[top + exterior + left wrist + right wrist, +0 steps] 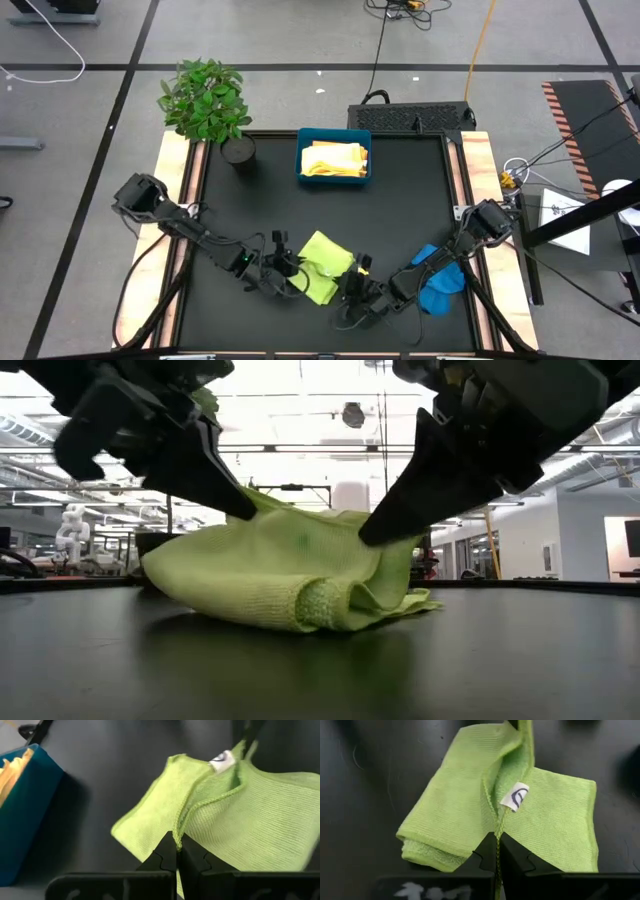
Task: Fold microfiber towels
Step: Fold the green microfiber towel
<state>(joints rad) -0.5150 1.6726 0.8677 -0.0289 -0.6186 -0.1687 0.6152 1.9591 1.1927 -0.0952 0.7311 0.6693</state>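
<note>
A: Looking from above, where was the lime green towel [325,264]?
B: Between the left gripper [289,272] and right gripper [354,285], each clenched on an edge.
A: Low view?
B: Hung from both. Wrist views showed its hem pinched between each gripper's fingers.

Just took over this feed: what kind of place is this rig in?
Likely a robotics lab or workshop: exposed ceiling ducts, a white robot in the background, and loose cables across the bare floor.
</note>
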